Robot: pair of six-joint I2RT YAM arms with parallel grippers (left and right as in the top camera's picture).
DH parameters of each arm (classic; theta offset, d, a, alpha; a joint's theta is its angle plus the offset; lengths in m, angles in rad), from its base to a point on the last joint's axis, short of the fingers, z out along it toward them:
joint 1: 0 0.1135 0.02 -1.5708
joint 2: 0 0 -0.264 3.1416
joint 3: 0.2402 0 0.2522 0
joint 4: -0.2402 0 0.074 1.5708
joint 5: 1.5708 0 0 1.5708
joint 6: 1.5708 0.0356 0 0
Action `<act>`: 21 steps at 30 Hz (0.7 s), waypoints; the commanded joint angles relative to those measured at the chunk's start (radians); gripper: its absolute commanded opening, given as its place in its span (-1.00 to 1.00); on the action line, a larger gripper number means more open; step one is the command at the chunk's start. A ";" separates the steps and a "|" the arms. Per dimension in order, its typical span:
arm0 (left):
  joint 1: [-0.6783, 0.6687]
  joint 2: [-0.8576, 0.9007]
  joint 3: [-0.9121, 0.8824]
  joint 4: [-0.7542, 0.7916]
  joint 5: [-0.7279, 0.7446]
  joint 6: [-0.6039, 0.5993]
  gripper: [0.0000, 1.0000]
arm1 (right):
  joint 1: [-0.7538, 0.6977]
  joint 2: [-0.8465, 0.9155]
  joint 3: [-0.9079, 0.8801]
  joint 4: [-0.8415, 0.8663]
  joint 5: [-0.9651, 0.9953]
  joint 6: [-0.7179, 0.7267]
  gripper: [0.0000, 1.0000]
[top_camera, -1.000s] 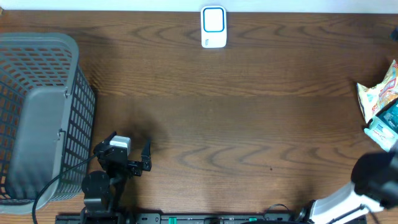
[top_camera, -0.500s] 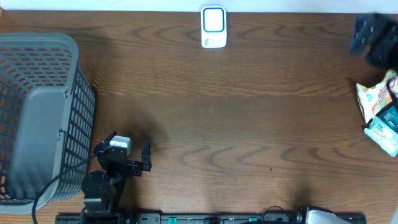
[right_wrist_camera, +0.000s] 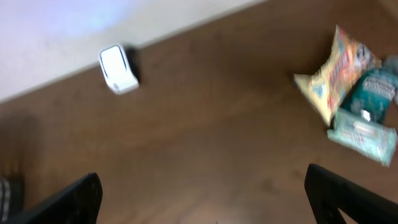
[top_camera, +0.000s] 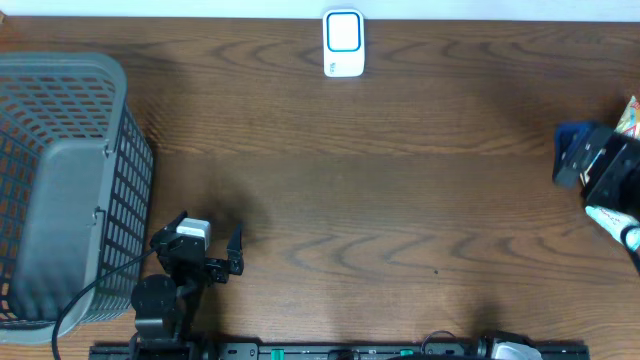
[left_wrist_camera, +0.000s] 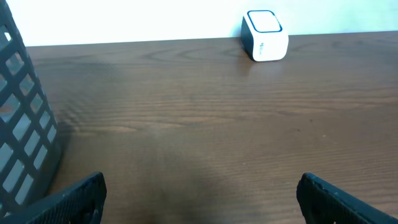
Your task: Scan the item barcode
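The scanner (top_camera: 343,43) is a small white box with a blue face at the table's far edge; it also shows as the scanner (left_wrist_camera: 264,35) and the scanner (right_wrist_camera: 119,69). Snack packets lie at the right edge: a yellow-orange bag (right_wrist_camera: 336,71) and teal packs (right_wrist_camera: 364,130). In the overhead view my right arm covers most of them, leaving a bag corner (top_camera: 632,115). My right gripper (top_camera: 583,163) hovers blurred over that pile, and the right wrist view shows my right gripper (right_wrist_camera: 202,180) open and empty. My left gripper (top_camera: 200,238) rests open near the front left, nothing between its fingers (left_wrist_camera: 200,186).
A large grey mesh basket (top_camera: 60,190) stands at the left, close beside my left arm; its wall (left_wrist_camera: 18,130) fills the left of the left wrist view. Brown wood tabletop lies between the scanner and the packets.
My right arm has swung from the front right corner, up past the far right, and now hangs over the packets at the right edge. The left arm has not moved.
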 commanded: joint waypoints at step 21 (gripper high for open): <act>0.006 -0.005 -0.016 -0.019 0.005 0.014 0.96 | 0.151 -0.480 -0.657 0.562 0.048 -0.030 0.99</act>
